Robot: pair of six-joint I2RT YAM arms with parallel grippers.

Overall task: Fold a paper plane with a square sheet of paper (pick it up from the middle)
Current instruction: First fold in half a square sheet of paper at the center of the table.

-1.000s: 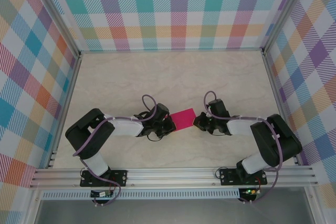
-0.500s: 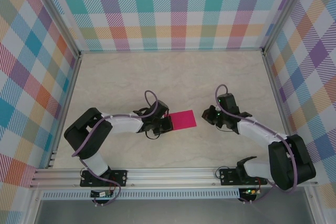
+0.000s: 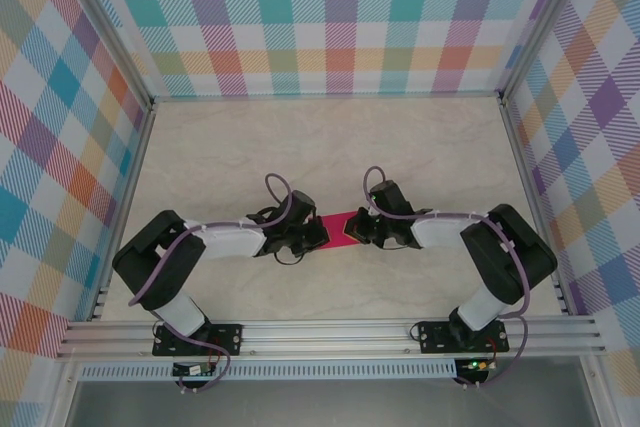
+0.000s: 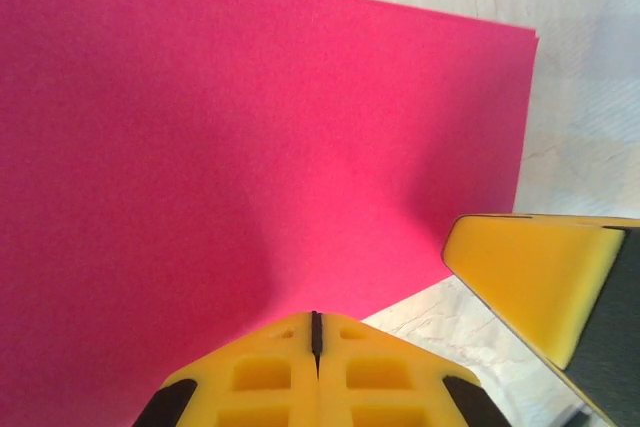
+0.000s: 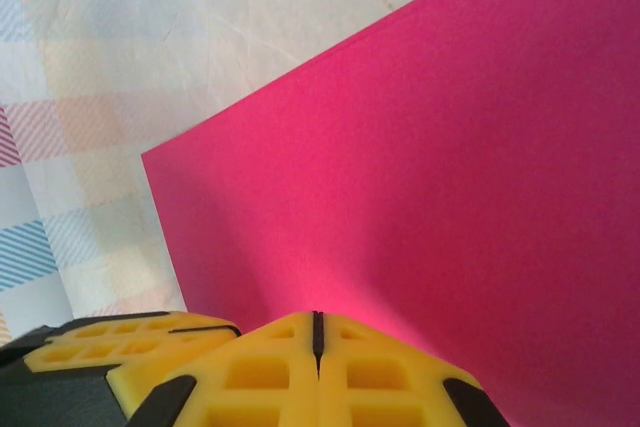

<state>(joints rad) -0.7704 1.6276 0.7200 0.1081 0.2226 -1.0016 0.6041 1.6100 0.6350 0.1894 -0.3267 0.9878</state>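
Overhead, pink sheet [image 3: 337,224] largely hidden between left gripper [image 3: 324,235] and right gripper [image 3: 351,232], both 2 fingers-together.

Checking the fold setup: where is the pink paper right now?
In the top view, the pink paper lies mid-table, between the left gripper and the right gripper.

Pretty sure this is a robotics lab test cell, not anybody's home. The pale stone-look table [image 3: 250,147] is boxed in by an aluminium extrusion frame [image 3: 330,332], with loud plaid panels [image 3: 330,27] as walls on three sides. The left arm [image 3: 225,239] and right arm [image 3: 450,232] are bolted on at the table's near edge.
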